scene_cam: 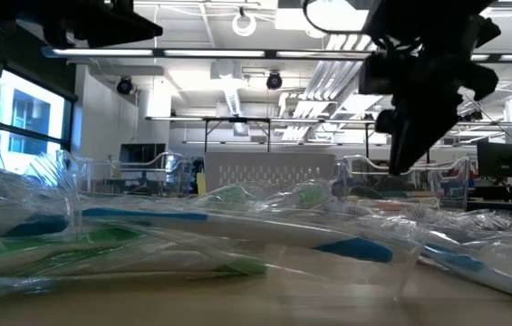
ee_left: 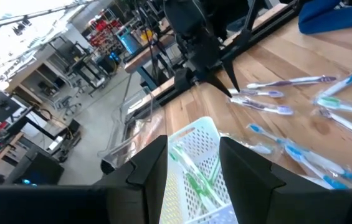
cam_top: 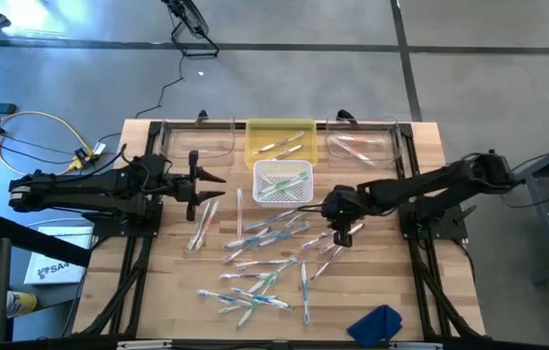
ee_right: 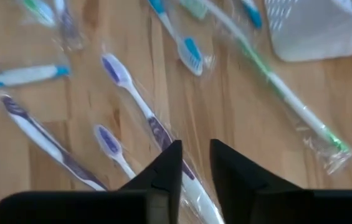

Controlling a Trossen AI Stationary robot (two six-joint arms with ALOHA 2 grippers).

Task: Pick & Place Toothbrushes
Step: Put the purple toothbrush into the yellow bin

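The right gripper point(cam_top: 343, 236) hangs low over the scattered toothbrushes point(cam_top: 259, 258) mid-worktop point(cam_top: 157, 292), its fingers slightly parted just above a purple brush point(ee_right: 139, 107) in clear wrap, holding nothing. The left gripper point(cam_top: 206, 184) waits beside the white basket point(cam_top: 283, 183), fingers apart and empty. A few brushes already lie in the white basket and the yellow tray point(cam_top: 279, 142) behind it; most remain loose on the wood.

The risk I see: the brushes overlap and their wrappers are slippery, so closing here may pinch only film, or drag a neighbour along. A shallow grip could also let the brush swing and drop short of the basket.
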